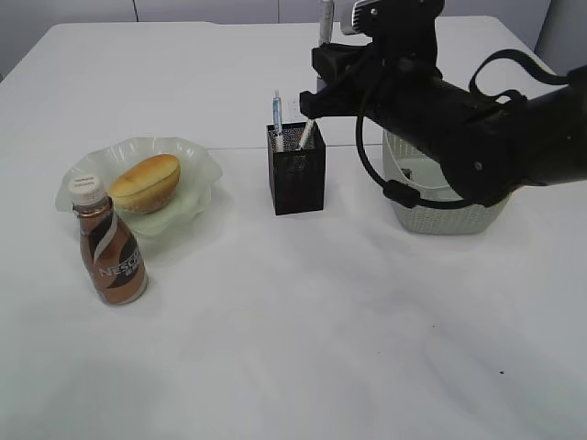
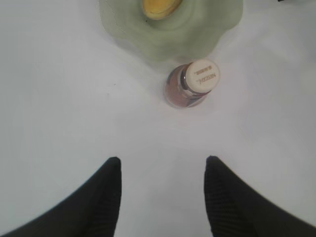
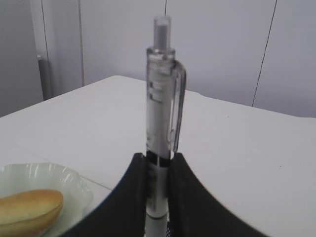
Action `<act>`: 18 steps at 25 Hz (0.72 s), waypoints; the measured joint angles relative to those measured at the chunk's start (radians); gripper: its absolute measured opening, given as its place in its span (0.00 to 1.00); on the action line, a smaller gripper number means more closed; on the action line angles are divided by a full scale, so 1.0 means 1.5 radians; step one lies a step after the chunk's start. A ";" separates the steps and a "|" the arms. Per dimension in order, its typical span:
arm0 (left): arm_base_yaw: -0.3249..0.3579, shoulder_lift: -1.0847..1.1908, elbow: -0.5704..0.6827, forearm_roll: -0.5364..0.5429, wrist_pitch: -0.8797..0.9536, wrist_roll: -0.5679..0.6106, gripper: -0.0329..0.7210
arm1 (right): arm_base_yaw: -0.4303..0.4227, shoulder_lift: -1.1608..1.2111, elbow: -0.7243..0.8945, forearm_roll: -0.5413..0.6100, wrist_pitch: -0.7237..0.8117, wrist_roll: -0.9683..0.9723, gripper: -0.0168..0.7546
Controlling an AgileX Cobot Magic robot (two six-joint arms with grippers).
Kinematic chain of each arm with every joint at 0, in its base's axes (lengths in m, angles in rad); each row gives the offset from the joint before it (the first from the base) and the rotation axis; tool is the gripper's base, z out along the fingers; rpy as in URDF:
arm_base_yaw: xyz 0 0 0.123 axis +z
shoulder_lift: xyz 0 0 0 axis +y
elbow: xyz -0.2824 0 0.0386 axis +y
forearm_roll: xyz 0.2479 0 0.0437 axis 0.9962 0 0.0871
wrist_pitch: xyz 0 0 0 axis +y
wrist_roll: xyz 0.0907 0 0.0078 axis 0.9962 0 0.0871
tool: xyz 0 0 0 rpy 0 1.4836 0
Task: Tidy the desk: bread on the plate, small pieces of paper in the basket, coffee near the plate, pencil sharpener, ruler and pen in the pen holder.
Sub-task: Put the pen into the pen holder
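Note:
The bread lies on the plate at the desk's left, and the coffee stands upright just in front of it. My right gripper is shut on a clear white pen, held upright with its tip down above the pen holder. A blue pen stands in the holder. The right wrist view shows the pen pinched between the jaws. My left gripper is open and empty above bare desk, short of the coffee. Ruler, pencil sharpener and paper are not visible.
The basket stands right of the pen holder, mostly hidden behind my right arm. In the left wrist view the plate with the bread lies beyond the bottle. White desk stretches across the front and to the far edge.

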 joint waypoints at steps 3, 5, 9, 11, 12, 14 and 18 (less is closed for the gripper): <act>0.000 0.000 0.000 -0.003 0.000 0.000 0.56 | 0.000 0.033 -0.046 0.020 -0.011 -0.002 0.12; 0.000 0.000 0.000 -0.003 0.000 0.000 0.56 | 0.000 0.058 -0.077 0.026 -0.016 -0.002 0.12; 0.000 0.000 0.000 -0.003 0.000 0.000 0.55 | 0.000 0.119 -0.142 0.027 -0.015 -0.002 0.12; 0.000 0.000 0.000 -0.003 0.000 0.000 0.55 | 0.000 0.139 -0.162 0.027 -0.002 -0.002 0.12; 0.000 0.000 0.000 -0.003 0.000 0.000 0.55 | 0.000 0.145 -0.168 0.027 0.008 -0.002 0.12; 0.000 0.000 0.000 -0.003 0.000 0.000 0.55 | 0.000 0.154 -0.177 0.028 0.016 -0.002 0.12; 0.000 0.000 0.000 -0.003 0.000 0.000 0.55 | 0.000 0.169 -0.196 0.028 0.050 -0.002 0.12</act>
